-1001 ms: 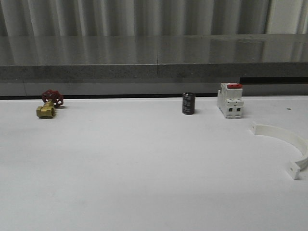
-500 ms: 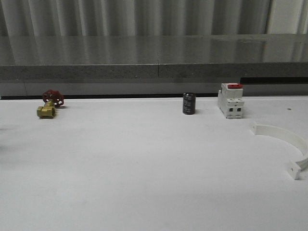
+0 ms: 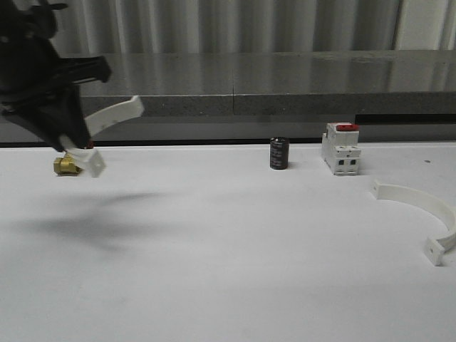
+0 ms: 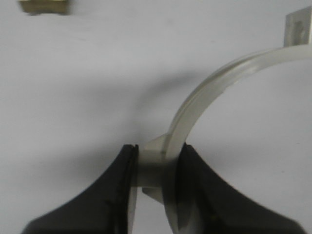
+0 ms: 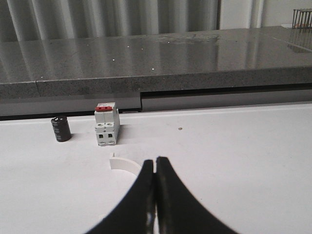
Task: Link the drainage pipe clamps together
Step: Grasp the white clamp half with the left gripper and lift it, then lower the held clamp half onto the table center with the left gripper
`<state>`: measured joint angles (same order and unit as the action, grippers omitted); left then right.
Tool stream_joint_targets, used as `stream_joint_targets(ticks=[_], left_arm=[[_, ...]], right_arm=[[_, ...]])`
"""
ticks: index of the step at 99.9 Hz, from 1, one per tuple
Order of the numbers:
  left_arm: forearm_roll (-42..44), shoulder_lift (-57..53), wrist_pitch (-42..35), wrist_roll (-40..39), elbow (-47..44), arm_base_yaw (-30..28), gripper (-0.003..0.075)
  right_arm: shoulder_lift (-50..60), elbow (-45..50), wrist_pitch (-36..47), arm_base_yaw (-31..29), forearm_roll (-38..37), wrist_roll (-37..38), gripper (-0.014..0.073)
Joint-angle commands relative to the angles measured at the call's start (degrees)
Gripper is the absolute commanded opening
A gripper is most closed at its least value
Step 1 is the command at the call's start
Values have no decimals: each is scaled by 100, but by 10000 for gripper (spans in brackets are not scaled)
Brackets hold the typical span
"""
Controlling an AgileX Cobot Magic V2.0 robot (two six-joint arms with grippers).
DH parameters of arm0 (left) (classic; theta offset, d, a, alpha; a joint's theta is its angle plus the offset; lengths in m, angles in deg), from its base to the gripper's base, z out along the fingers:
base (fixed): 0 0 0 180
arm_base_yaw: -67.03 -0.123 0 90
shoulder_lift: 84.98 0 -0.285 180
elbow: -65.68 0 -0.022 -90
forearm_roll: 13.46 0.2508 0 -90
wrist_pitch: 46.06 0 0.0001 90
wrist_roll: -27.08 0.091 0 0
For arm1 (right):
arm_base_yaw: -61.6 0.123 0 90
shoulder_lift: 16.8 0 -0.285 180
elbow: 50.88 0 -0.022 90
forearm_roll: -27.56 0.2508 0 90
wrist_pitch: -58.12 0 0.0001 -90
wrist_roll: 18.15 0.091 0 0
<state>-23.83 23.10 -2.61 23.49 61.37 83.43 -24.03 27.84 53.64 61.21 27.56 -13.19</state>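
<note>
White plastic, smooth and slightly glossy: we note one half-ring clamp point(image 3: 107, 121) held up in the air at the far left of the table, clenched in the left gripper point(image 3: 71, 142). From the left wrist we see its black fingers point(image 4: 117, 180) pressed against both sides of the band near one end, the thin curved strip point(image 4: 214, 83) arcing away to a flat tab. Its shadow lies soft on the table below.

We find the second clamp half point(image 3: 427, 214) lying flat on the table at the right edge, well apart from the first, a thin arc with a small flat tab at each end. The right gripper point(image 5: 155, 190) sits well above the table, pointing nearly level, its two tapered black fingers pressed together with nothing between them.

Along the back of the table we log a brass valve point(image 3: 65, 165) partly behind the left gripper, a short black cylinder point(image 3: 279, 153), and just beside it a boxy white switch point(image 3: 340, 148) with a red top.

Matte white table point(image 3: 228, 271), unmarked. Behind it a speckled grey stone ledge point(image 3: 285, 85), polished enough to reflect, and a wall of pale vertical ribbing point(image 3: 249, 25).
</note>
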Motion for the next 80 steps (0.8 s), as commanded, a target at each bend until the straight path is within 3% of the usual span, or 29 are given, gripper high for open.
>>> stream_joint_targets(ticks=[1,44,80], left_arm=[[-54,-166,-444,-316,147,338,-20],[64,915,-261,-745,1038,902,-20],[460,1351,-272,-1161,1065,1079,-20]], right_arm=[[112,-92,512,-21,0,-53,-68],[112,-92,512,-21,0,-53,-68],[112,-92,512,-21,0,-53,-68]])
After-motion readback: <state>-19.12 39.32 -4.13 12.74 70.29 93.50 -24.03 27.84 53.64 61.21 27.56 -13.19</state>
